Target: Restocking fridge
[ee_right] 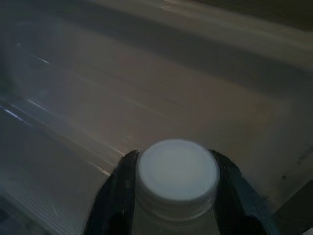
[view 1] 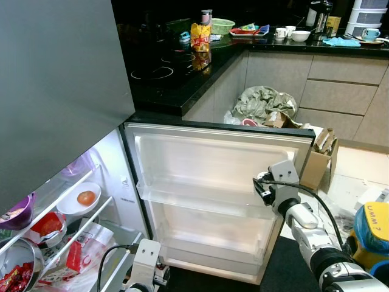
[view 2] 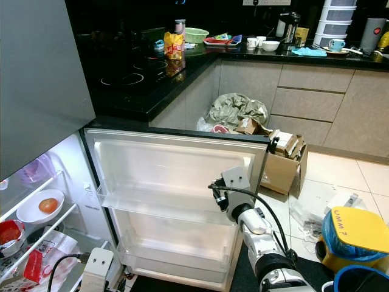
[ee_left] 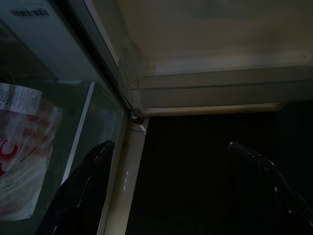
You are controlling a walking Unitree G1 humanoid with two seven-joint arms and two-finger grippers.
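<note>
At the open fridge door: right gripper (ee_right: 171, 196) sits up against the door shelf (view 1: 200, 201).
Bottle: white-capped bottle (ee_right: 177, 171) is wedged between both black fingers (ee_right: 117, 191), which are closed snug on its neck.
Wrist cam bonus: cap and grip show there; the head views just show the wrist housing.
Left gripper (ee_left: 171, 186): low by the fridge's bottom corner, fingers spread wide, holding nothing.
Fridge shelves: bowl with a tomato (view 1: 86, 198).

A white-capped clear bottle (ee_right: 177, 171) sits between black fingers (ee_right: 115, 196) before the white fridge door (view 1: 213, 188); left of that door, an orange fruit (view 1: 86, 198) sits in a white bowl (view 1: 72, 208) near a purple bowl (view 1: 18, 213).
</note>
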